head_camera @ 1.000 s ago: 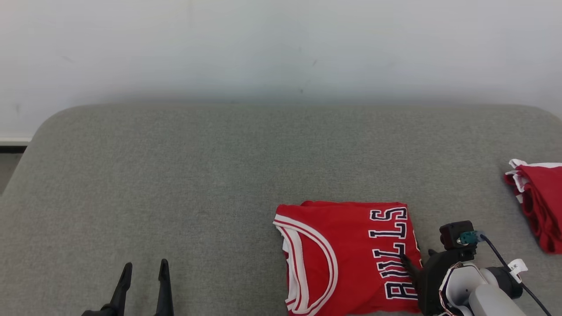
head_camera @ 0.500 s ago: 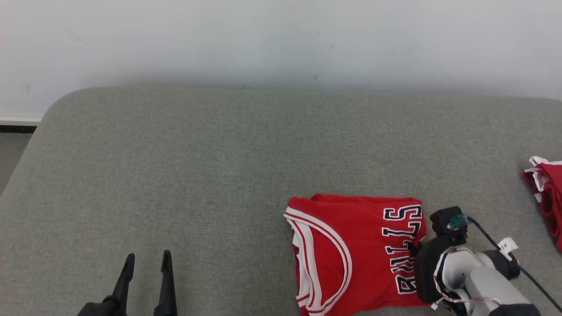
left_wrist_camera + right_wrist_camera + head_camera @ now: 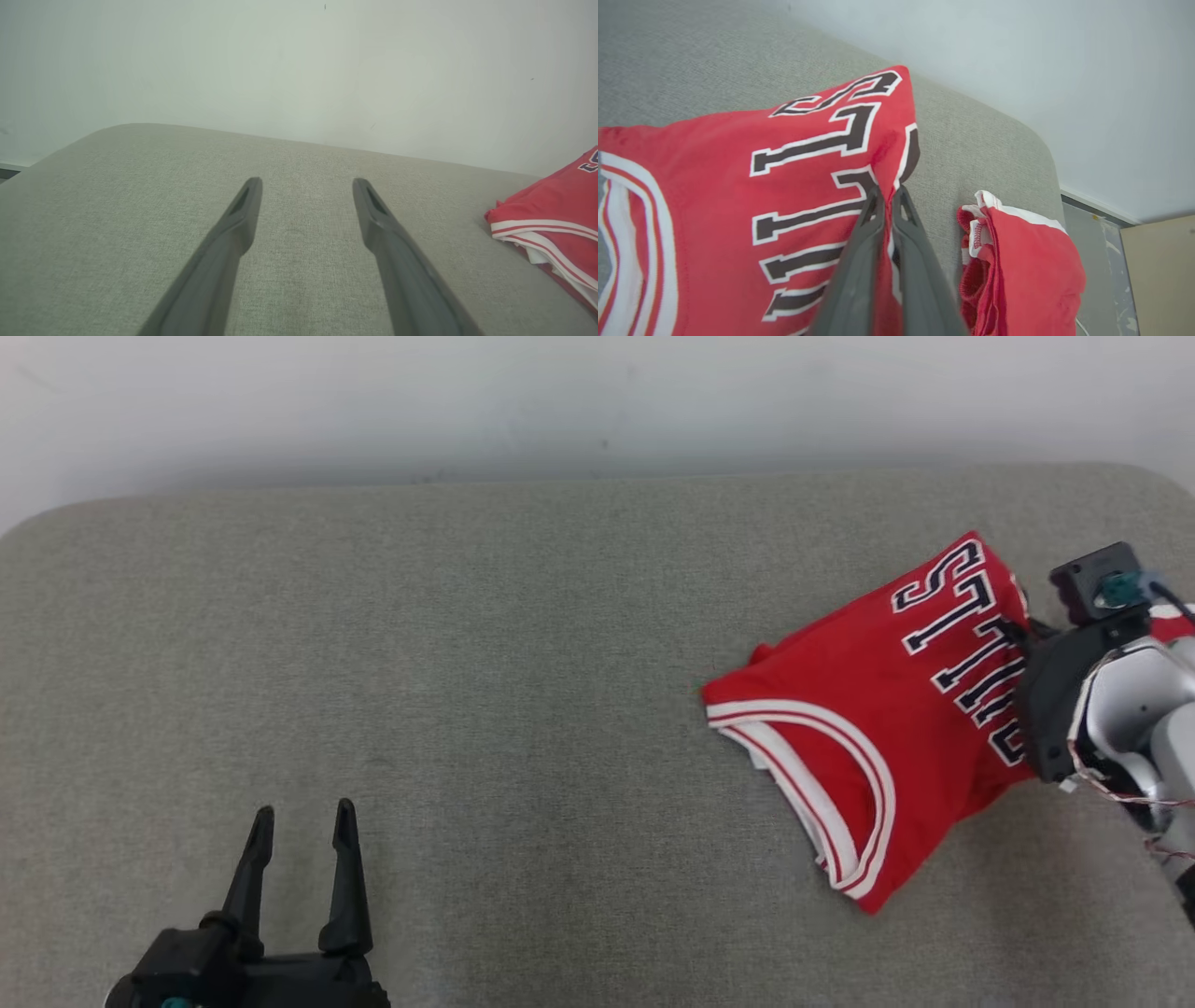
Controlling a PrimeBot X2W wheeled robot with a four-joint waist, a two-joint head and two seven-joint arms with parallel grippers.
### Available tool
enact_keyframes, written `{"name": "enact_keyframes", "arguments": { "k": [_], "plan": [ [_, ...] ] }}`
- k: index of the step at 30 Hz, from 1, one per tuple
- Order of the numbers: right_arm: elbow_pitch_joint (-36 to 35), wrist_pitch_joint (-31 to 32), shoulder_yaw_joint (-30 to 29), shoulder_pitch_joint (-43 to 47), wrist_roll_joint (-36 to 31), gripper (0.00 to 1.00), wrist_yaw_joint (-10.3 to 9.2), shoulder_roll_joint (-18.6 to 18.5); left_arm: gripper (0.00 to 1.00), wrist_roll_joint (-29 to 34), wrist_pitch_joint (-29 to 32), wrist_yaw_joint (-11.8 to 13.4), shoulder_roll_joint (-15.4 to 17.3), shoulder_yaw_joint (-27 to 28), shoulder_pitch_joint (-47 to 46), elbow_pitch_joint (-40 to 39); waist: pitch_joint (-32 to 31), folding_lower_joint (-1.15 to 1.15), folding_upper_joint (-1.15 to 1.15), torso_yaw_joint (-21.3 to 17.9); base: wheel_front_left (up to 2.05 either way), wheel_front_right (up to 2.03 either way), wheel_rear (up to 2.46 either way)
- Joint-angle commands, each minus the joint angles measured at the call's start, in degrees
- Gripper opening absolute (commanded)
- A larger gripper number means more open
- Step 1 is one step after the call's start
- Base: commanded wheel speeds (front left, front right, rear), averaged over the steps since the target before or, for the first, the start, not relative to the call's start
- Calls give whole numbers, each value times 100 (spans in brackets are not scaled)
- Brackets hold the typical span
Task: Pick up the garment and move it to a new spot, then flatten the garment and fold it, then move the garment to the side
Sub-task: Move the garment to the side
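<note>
The garment (image 3: 868, 737) is a folded red jersey with dark lettering and white-trimmed neckline, lying at the right of the grey padded surface (image 3: 467, 663). My right gripper (image 3: 1022, 635) is shut on its lettered edge, which looks raised and slanted. In the right wrist view the fingers (image 3: 887, 193) pinch the garment (image 3: 738, 186) at that edge. My left gripper (image 3: 303, 817) stands open over bare fabric at the lower left, far from the garment. The left wrist view shows the left gripper (image 3: 306, 184) with nothing between its fingers and the garment (image 3: 556, 219) at the right edge.
A second pile of red and white cloth (image 3: 1017, 261) lies just right of the held jersey, near the surface's rounded right end. A pale wall (image 3: 597, 392) runs behind the surface. Floor and a tan panel (image 3: 1157, 275) lie beyond that end.
My right gripper has shut on the jersey's lettered edge and carried it right and away, turning it slantwise, close to the other red pile. The head camera has shifted too. The left gripper stays open.
</note>
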Motion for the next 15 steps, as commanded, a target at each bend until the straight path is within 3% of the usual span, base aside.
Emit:
{"name": "enact_keyframes", "arguments": {
  "k": [1,10,15],
  "plan": [
    [-143,29,-40,-43,-39,0,-18,-176,100,44,0,9,5,46,-90,-45,179,-1,-1,-241,0,0,0],
    [-654,72,-394,-70,-309,0,-18,-725,100,233,-1,-176,5,184,-295,-24,469,-1,-1,-609,0,0,0],
    [-719,130,-1009,51,-624,0,-18,-1040,100,364,-1,-293,7,232,-480,-22,662,-1,-1,-667,0,0,0]
  ]
}}
